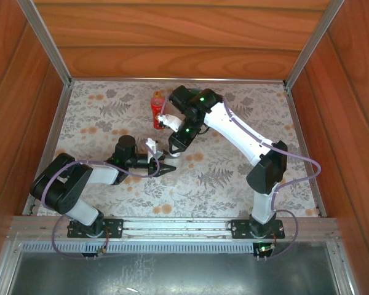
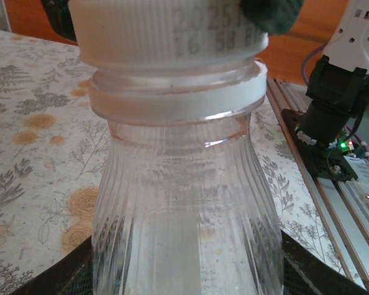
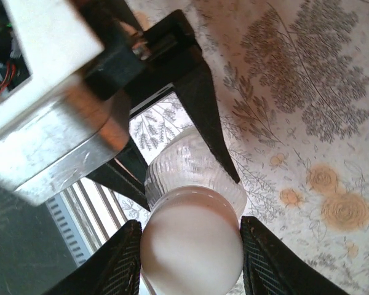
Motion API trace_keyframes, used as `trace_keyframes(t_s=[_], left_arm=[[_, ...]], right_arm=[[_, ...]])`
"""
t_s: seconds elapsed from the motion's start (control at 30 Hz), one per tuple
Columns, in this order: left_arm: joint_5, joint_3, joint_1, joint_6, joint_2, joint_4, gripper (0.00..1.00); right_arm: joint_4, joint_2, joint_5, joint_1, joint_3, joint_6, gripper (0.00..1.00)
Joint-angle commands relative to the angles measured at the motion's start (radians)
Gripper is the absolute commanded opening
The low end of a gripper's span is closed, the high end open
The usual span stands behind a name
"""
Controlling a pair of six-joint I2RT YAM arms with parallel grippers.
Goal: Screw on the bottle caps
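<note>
White cap [image 3: 190,255], pinched by right claw [image 3: 190,226], tops clear bottle [image 2: 184,215] clamped in left claw [image 1: 165,167]; overhead adds red bottle [image 1: 157,110].

Our left arm [image 1: 80,184] lies folded low at lower left, left gripper [image 1: 166,166] clamped on the clear bottle [image 2: 184,215]. Our right arm [image 1: 246,138] reaches to mid-frame, right gripper [image 1: 174,149] pointing down, fingers [image 3: 123,258] pressing the white cap [image 3: 190,246].
</note>
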Motion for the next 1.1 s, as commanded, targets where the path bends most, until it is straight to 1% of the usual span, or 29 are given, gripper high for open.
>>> trace_keyframes(t_s=[0.0, 0.17, 0.27, 0.53, 0.67, 0.7, 0.73, 0.8, 0.87, 0.9, 1.0, 1.07], left_arm=[[0.023, -0.001, 0.011, 0.005, -0.02, 0.026, 0.47], [0.027, 0.001, 0.012, 0.004, -0.013, 0.027, 0.46], [0.03, 0.003, 0.013, 0.003, -0.013, 0.026, 0.46], [0.031, 0.001, 0.012, 0.004, -0.012, 0.026, 0.46], [0.03, 0.002, 0.013, 0.004, -0.01, 0.026, 0.47], [0.028, 0.0, 0.014, 0.004, -0.012, 0.026, 0.46], [0.027, -0.001, 0.014, 0.005, -0.012, 0.027, 0.46], [0.024, 0.0, 0.015, 0.005, -0.012, 0.026, 0.47], [0.023, -0.001, 0.014, 0.006, -0.012, 0.026, 0.47], [0.022, -0.001, 0.015, 0.006, -0.012, 0.026, 0.46], [0.02, 0.0, 0.016, 0.006, -0.012, 0.027, 0.47], [0.017, -0.001, 0.016, 0.007, -0.012, 0.027, 0.46]], right_arm=[[-0.033, -0.019, -0.151, 0.008, -0.016, -0.193, 0.41], [0.001, -0.049, -0.181, -0.005, -0.059, -0.292, 0.41], [-0.003, -0.054, -0.198, -0.016, -0.05, -0.344, 0.4], [-0.042, -0.026, -0.239, -0.037, -0.005, -0.417, 0.4], [-0.039, -0.022, -0.235, -0.039, -0.009, -0.413, 0.4], [-0.038, -0.02, -0.235, -0.039, -0.012, -0.407, 0.42], [-0.037, -0.021, -0.231, -0.039, -0.017, -0.402, 0.45], [-0.015, -0.029, -0.211, -0.037, -0.037, -0.363, 0.61], [0.035, -0.053, -0.186, -0.035, -0.066, -0.309, 0.75], [0.078, -0.074, -0.174, -0.035, -0.09, -0.268, 0.8], [0.217, -0.154, -0.14, -0.03, -0.178, -0.138, 0.85], [0.326, -0.209, -0.078, -0.027, -0.243, -0.011, 0.87]])
